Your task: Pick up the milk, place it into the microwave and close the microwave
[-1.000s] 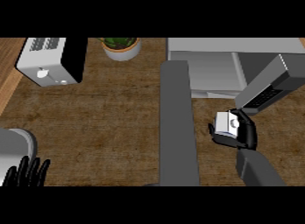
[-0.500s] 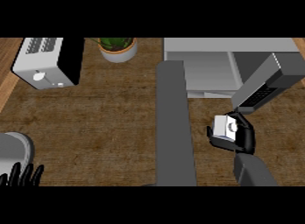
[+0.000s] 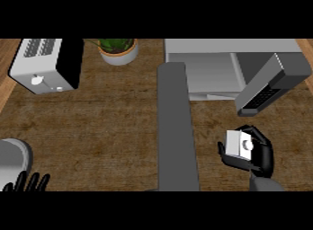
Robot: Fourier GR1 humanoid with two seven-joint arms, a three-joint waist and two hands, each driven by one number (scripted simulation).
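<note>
Counter: brown, mottled top, with wooden strips along both side edges.

Microwave: grey, at the far right of the counter, cavity exposed. Its door stands swung out toward the near side, dark inner face showing.

Grey bar: long, upright in the head view, running from near the microwave's left edge down to the lower edge.

Toaster: white with a black side, far left.

Grey rounded object: lower left edge, identity unclear.

Potted plant: green leaves in a white pot, between toaster and microwave.

Right hand: black, near side of the open door, fingers and thumb curled round the milk.

Milk: small white carton, held in the right hand, outside the microwave, just below the door.

Left hand: lower left corner, fingers straight and spread, resting.
</note>
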